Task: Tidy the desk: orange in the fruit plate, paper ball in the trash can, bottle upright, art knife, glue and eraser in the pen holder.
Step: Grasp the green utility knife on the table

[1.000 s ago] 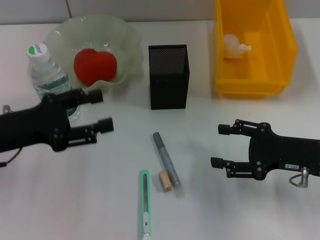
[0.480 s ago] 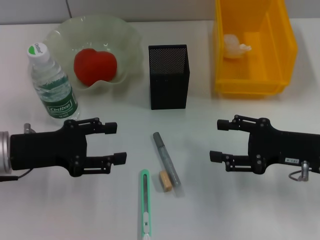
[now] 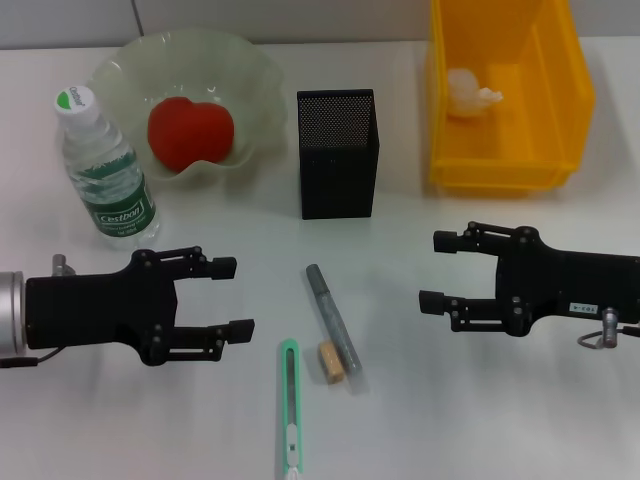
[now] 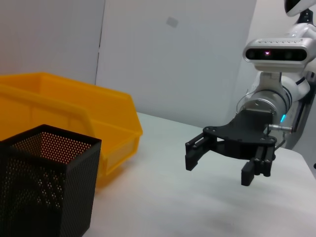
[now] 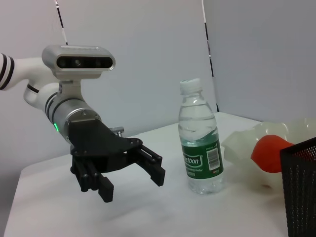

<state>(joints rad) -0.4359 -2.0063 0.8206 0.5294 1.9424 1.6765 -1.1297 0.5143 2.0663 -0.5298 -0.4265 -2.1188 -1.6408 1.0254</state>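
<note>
Yellow trash can holding paper ball, fruit plate holding orange, left gripper and right gripper both jaws apart over desk, black pen holder, upright bottle labelled "Cestbon", art knife, glue, eraser touching glue.

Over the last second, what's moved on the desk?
The left gripper drew back from the bottle toward the near edge, open and empty, leaving it upright. The right gripper crept slightly toward the back, open. Knife, glue, eraser, holder and bin stayed put.
</note>
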